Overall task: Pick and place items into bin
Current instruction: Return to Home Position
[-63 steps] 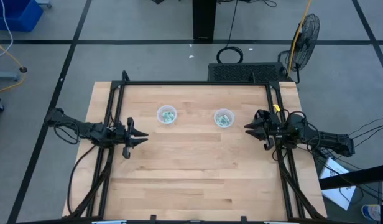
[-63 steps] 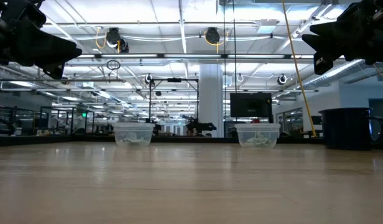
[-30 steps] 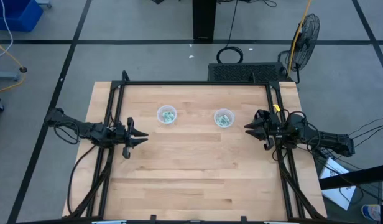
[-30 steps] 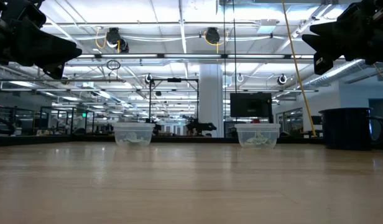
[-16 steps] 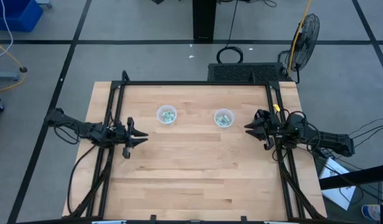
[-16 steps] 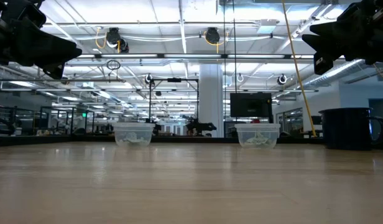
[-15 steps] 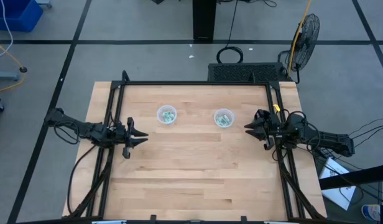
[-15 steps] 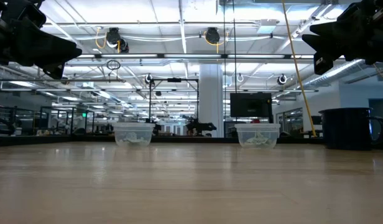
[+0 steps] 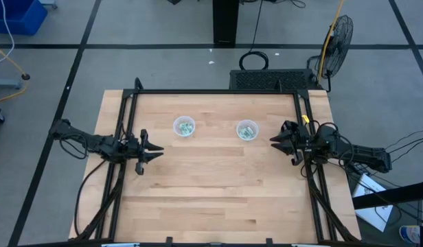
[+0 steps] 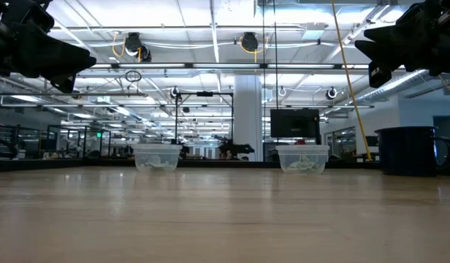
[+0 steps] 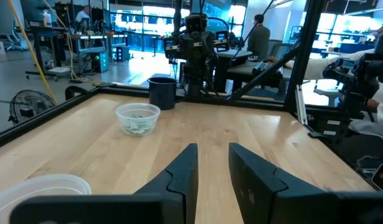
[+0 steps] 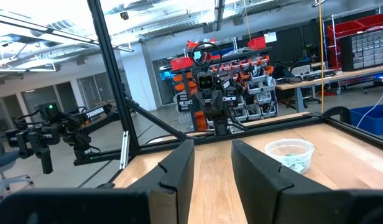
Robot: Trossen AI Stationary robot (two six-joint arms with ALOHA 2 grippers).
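Nothing has moved against the earlier frames: both arms and both bins sit where they were. We're taking the light wooden table [image 9: 211,195] as reference. The left gripper [image 9: 154,151] hangs over the table's left edge and the right gripper [image 9: 275,139] over its right edge. Both are raised off the wood and point inward. In the left wrist view the left arm's fingers [image 11: 182,174] are spread with a bare gap between them. The right wrist view shows the same for the right arm's fingers [image 12: 178,165], so neither arm carries anything. The small flat pale green-and-white packets [image 9: 187,127] are off the bare wood as far as we can see. Some lie in the left clear round plastic bin [image 9: 175,126], left of the table's centre on the half away from the low camera. The rest lie in the right clear round plastic bin [image 9: 238,129], right of centre on that same half. We can't count them from these views, and we spot no loose packet on the table. Our read is that the step in hand is the return to home, and it looks essentially finished, with the sorting done. The next move calls only for holding this pose. If a stray packet turns up, the nearer arm would have to come down on it with fingers spread.
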